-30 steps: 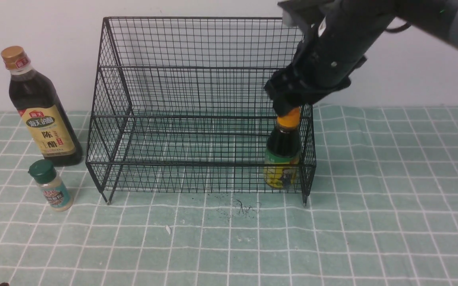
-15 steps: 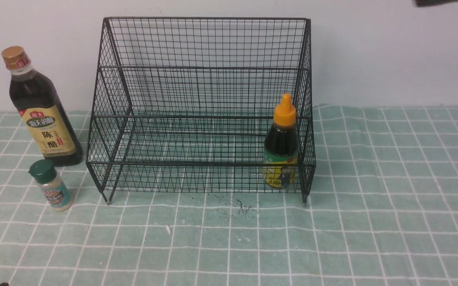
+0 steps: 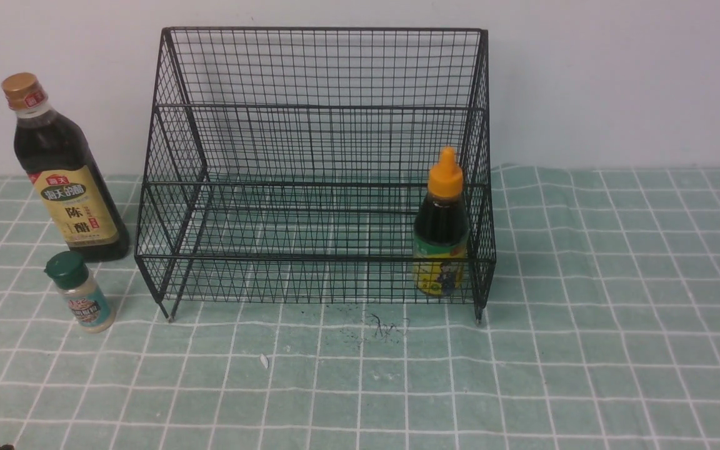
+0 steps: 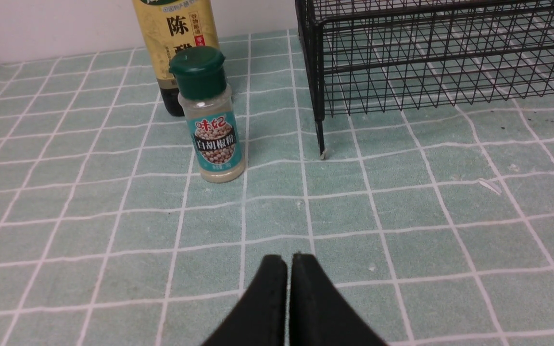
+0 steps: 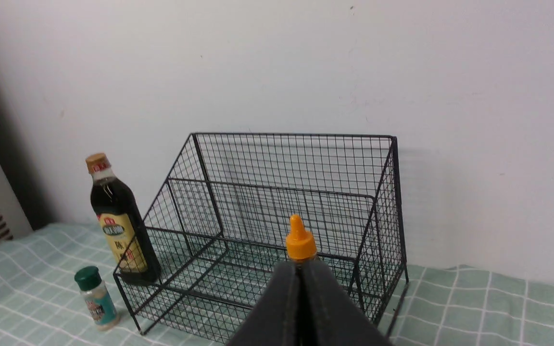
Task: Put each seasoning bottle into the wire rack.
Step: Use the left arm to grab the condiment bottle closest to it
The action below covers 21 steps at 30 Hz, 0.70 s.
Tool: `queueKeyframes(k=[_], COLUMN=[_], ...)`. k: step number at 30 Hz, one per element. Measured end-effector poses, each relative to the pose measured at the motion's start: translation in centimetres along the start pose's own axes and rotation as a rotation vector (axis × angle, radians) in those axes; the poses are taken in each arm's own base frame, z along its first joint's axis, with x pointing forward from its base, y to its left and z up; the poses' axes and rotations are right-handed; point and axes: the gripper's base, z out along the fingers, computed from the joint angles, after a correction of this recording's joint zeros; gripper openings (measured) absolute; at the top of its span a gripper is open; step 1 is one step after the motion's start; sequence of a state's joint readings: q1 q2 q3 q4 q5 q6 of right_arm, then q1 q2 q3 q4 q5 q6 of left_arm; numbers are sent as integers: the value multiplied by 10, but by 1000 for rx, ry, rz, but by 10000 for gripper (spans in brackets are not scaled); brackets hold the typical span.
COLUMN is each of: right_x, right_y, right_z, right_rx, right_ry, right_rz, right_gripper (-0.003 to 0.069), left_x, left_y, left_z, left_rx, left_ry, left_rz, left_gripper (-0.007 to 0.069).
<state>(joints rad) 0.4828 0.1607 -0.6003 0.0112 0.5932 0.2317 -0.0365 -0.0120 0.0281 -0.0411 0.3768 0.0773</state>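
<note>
Left gripper (image 4: 289, 260): fingers pressed together with nothing between them, low over the checked tablecloth (image 4: 402, 216), on the near side of the shaker.
Right gripper (image 5: 301, 268): fingers pressed together, empty, raised and out of the front view, facing the rack.
Green-capped shaker (image 3: 80, 292): upright on the cloth, left of the rack and outside it.
Vinegar bottle (image 3: 63, 181): upright just behind the shaker, left of the rack, outside it.
Squeeze bottle (image 3: 441, 231): upright inside the rack, lower front tier, at the right end beside the side mesh.
Wire rack (image 3: 322, 125): on its feet on the cloth, back to the wall.
</note>
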Motion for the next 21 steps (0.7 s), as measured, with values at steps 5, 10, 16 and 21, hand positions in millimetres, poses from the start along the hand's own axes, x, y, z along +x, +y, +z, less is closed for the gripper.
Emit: queueKeyframes(k=[5,10,16,21], right_x=[49,68,80,99], right_y=[-10,-15,-21,-33], right_z=[-4,3,8,14], right_rx=[-25,-11,27,183], right_ry=[-67,-40,-26,13], right_rz=[41,21,-84,-161], right_gripper=[-13,-13,-13,-13], left_x=[0,0,0,0], left_y=[0,0,0,0], left_z=[0,0,0,0], left_rx=[0,0,0,0], left_ry=[0,0,0,0], left_rz=[0,0,0,0], left_gripper=[-6,-6,-6,-6])
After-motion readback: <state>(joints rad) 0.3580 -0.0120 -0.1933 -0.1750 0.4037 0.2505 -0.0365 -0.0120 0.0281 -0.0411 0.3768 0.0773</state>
